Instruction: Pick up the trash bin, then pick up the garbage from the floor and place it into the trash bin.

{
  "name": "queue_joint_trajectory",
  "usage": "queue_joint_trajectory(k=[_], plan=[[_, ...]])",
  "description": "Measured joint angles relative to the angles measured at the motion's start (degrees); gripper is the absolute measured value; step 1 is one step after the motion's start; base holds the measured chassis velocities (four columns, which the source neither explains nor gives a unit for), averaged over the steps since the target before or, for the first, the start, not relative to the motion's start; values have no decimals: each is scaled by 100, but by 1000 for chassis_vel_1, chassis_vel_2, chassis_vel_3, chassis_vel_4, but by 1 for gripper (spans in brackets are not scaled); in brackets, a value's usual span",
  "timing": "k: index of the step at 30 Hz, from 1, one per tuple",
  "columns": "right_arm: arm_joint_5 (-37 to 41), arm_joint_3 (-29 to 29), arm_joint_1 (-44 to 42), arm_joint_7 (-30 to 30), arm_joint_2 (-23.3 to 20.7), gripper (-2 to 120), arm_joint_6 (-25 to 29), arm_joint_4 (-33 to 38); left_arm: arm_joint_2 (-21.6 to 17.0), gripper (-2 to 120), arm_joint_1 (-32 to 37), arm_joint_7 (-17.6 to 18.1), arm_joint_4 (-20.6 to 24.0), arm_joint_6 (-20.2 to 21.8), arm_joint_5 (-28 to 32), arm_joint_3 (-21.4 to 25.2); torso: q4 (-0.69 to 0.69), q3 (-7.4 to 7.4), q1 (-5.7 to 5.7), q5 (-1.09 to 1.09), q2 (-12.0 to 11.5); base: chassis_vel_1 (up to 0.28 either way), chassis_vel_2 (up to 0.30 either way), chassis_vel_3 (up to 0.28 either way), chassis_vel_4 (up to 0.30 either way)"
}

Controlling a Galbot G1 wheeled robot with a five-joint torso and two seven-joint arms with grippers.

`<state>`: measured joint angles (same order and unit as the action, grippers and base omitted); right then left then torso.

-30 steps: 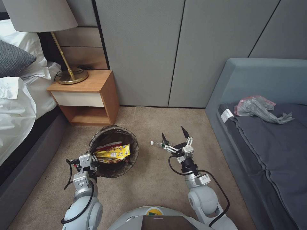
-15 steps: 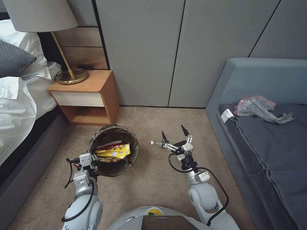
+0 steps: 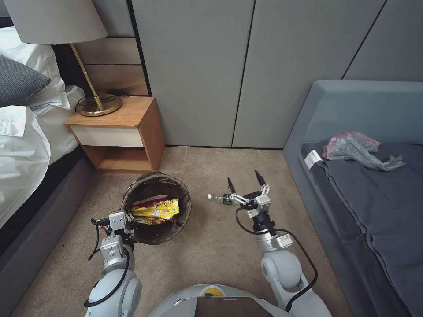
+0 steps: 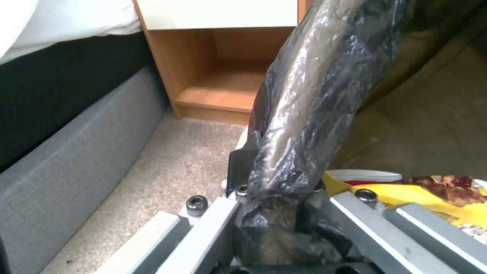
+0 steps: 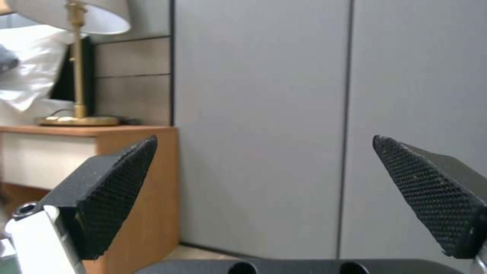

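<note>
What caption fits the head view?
Left gripper holds the bin; open right gripper by the bottle.

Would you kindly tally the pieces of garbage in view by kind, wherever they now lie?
Snack wrappers, in the trash bin held at its rim by the left end effector: at least 2
Bottles, on the carpet beside the open right end effector: 1
Total: at least 3
</note>
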<state>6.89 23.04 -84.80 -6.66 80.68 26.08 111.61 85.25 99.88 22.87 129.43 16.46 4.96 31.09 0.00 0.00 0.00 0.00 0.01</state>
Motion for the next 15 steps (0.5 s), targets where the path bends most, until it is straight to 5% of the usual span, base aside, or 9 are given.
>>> queue_joint_trajectory(k=[15], plan=[[121, 270, -23, 12, -30, 100, -33, 108, 6, 0, 21, -2, 12, -10, -13, -24, 0, 0, 0, 0, 0, 0, 0, 0, 0]])
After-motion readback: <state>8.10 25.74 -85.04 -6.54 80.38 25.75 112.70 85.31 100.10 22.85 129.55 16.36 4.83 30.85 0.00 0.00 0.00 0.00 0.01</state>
